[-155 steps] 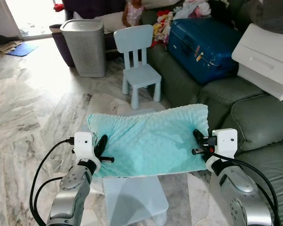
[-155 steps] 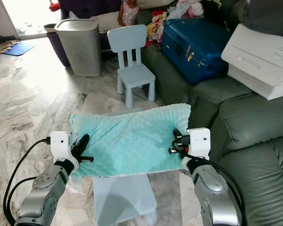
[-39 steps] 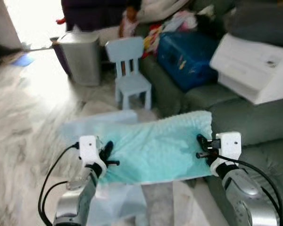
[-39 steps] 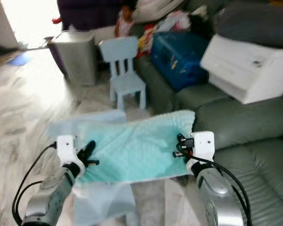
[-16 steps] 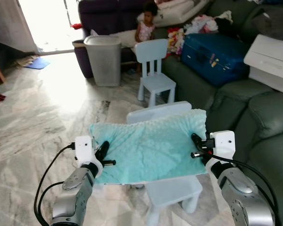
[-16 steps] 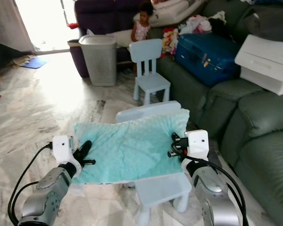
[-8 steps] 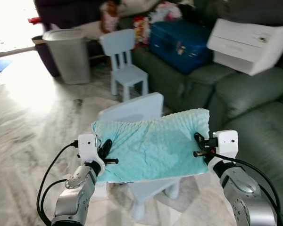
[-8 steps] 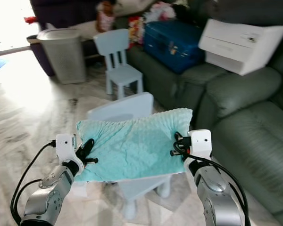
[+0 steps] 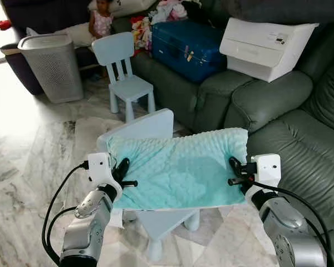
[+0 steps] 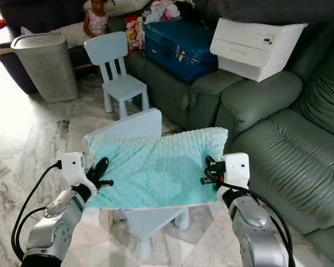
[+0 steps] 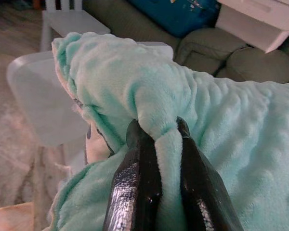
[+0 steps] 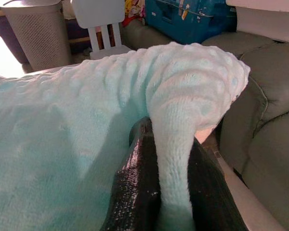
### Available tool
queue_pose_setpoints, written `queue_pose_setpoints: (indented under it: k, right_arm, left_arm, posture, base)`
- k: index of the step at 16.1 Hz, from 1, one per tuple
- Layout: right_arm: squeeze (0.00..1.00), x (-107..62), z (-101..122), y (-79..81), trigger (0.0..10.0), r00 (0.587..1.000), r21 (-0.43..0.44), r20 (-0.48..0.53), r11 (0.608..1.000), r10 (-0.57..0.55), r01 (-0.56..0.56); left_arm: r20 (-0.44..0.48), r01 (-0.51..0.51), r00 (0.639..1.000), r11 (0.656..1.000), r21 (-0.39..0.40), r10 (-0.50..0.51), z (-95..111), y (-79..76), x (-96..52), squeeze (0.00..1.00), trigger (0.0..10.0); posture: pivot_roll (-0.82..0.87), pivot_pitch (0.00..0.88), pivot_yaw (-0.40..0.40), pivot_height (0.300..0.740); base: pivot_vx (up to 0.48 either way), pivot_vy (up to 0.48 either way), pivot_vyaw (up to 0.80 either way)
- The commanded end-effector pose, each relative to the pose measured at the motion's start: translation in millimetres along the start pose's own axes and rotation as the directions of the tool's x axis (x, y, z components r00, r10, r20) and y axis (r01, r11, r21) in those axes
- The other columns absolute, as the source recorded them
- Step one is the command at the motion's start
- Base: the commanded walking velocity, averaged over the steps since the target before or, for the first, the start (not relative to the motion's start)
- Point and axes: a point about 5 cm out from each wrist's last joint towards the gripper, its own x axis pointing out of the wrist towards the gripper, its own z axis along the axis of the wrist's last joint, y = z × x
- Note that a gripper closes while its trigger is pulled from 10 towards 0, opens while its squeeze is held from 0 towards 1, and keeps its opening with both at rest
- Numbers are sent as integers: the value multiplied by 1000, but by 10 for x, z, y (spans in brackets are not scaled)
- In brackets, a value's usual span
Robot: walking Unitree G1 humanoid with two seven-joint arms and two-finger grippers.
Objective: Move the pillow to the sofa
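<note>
Firmly pinched: left gripper (image 11: 156,144) jaws clamp fold at one end of mint-green pillow (image 9: 181,169); right gripper (image 12: 168,139) jaws clamp opposite end. Pillow stretched between grippers, frame centre, above pale blue kids' chair (image 9: 139,127). Green sofa (image 9: 300,128) at frame right.

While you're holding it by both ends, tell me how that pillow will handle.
The pillow is probably soft: its fabric bunches between the fingers of the left gripper and right gripper. It looks light, spanning both grippers with little sag. The nubby plush should resist slipping.
</note>
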Motion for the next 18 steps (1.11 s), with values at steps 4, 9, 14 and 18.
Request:
queue_pose_setpoints:
  k: [4, 9, 14, 18]
  right_arm:
    - [0, -17, 34, -16, 10000, 1000, -1, 11, 1000, -11, 11]
    - [0, -23, 20, -18, 10000, 1000, 3, 0, 1000, -12, 12]
    - [0, -27, 21, -33, 10000, 1000, -1, -3, 1000, -13, 13]
    - [0, -34, 47, -34, 10000, 1000, -16, 16, 1000, -3, 4]
  left_arm:
    - [41, -3, 999, 998, 66, 0, 62, 35, 14, 0, 10000]
    - [33, 25, 999, 1000, 11, -26, 36, 2, 11, 0, 10000]
    - [21, 44, 999, 999, 5, -44, -5, -48, -1, 0, 10000]
    - [20, 64, 998, 998, -7, -63, -15, -78, -4, 0, 10000]
  posture:
    - [-208, 12, 9, 740]
    - [-211, 12, 9, 740]
    - [-215, 10, 5, 740]
    - [-218, 9, 2, 740]
  base:
    - [0, 0, -797]
    - [0, 0, -781]
    - [0, 0, -769]
    - [0, 0, -581]
